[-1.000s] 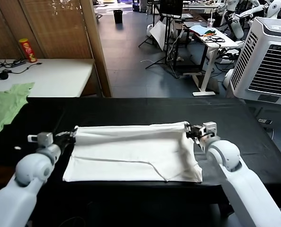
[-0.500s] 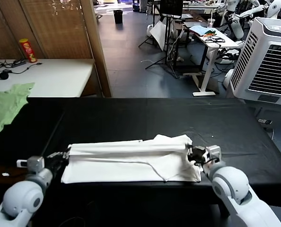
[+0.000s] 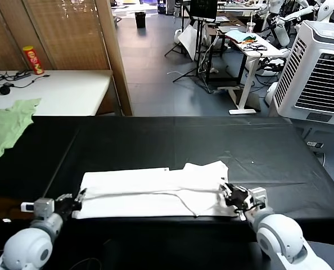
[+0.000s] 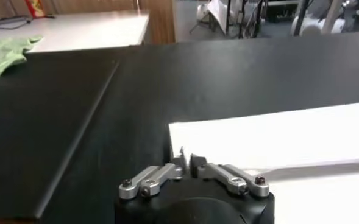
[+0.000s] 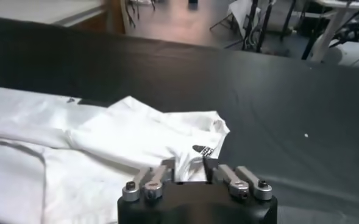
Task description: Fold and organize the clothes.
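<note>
Left gripper (image 4: 187,163): at shirt's left edge; jaw gap unclear
Right gripper (image 5: 193,165): at right edge; likewise unclear
T-shirt (image 3: 156,188): white, folded lengthwise on black table (image 3: 156,140)

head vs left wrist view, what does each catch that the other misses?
Head only: right gripper at the T-shirt's right end, the rumpled sleeve there, the air cooler.

Left wrist only: close view of the left gripper at the shirt's left corner, showing its stacked folded layers.

Both: black table, white shirt, green garment, white side table.
</note>
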